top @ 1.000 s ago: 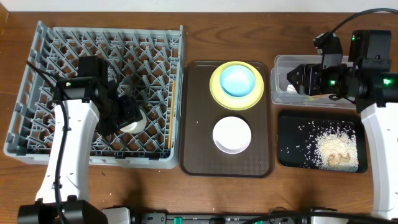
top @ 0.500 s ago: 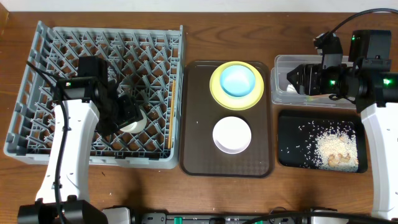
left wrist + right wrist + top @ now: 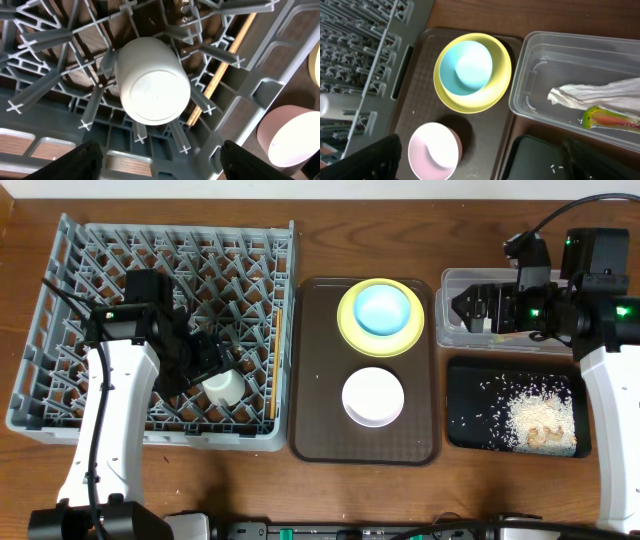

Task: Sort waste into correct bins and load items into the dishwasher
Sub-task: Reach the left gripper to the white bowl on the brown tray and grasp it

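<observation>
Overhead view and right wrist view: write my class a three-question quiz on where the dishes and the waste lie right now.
1. True or false: the blue bowl sits on the yellow plate.
2. The rice scraps lie in: A the blue bowl; B the black tray; C the yellow plate.
3. Name the container holding the napkin and the snack wrapper.
Key: 1 true; 2 B; 3 the clear tub.

The rack (image 3: pixel 40 310) is matt grey plastic, the tub (image 3: pixel 545 60) clear smooth plastic, the napkin (image 3: pixel 590 92) crumpled paper, the table (image 3: pixel 380 230) wood.
</observation>
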`<state>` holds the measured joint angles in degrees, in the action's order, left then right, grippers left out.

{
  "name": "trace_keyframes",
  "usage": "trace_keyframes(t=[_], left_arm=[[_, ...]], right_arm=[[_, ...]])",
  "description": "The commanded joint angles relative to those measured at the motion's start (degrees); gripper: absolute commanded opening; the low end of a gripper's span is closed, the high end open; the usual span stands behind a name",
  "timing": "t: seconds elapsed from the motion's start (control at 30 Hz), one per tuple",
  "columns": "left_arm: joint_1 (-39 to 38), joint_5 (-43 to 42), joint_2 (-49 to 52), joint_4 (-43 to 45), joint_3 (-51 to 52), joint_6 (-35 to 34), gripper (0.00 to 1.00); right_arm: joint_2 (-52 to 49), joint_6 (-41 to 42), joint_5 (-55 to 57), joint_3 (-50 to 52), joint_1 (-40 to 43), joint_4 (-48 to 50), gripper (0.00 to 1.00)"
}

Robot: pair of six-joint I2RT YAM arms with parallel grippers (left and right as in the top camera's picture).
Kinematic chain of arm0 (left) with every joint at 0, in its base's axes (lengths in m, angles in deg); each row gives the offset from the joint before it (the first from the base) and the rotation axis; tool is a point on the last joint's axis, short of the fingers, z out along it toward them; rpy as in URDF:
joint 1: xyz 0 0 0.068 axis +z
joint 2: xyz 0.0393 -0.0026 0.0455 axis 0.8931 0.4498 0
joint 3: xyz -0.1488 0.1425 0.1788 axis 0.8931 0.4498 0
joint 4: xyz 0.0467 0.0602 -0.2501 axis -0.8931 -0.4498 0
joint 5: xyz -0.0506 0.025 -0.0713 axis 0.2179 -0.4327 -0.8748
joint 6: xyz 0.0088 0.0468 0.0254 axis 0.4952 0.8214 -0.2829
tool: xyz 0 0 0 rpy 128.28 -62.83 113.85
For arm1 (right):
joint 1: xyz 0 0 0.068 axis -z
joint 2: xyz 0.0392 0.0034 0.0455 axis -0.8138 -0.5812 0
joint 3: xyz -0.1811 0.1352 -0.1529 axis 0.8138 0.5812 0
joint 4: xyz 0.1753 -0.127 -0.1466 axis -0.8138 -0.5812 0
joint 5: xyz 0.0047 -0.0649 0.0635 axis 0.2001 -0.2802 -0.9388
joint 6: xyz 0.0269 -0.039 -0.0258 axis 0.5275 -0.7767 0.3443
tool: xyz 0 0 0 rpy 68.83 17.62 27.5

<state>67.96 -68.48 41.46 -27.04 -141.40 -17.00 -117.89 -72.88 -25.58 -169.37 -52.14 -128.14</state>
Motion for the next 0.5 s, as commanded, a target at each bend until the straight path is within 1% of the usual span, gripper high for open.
trace_keyframes(t=[0.0,0.1,0.2,0.27,0.47], left_arm=[[-0.9,0.2,-0.7,0.1,-0.8,0.5,0.74],[-3.6,-0.3,-0.7,0.8,-1.2,0.5,0.71],[-9.6,-0.3,-0.7,2.9,-1.2,0.5,0.69],[-17.1,-0.3,-0.7,6.3,-1.2,-0.6,0.69],[-33.3,0.0,-0.5,14.0,-1.1,-2.8,0.69]], right_arm=[[-0.3,-0.3,0.2,-0.2,0.2,0.0,0.99],[-0.3,-0.3,0.1,-0.2,0.2,0.0,0.99],[-0.3,-0.3,0.1,-0.2,0.2,-0.1,0.99],[-0.3,-0.3,0.1,-0.2,0.2,-0.1,0.99],[-0.3,-0.3,0.1,-0.2,0.2,-0.1,0.99]])
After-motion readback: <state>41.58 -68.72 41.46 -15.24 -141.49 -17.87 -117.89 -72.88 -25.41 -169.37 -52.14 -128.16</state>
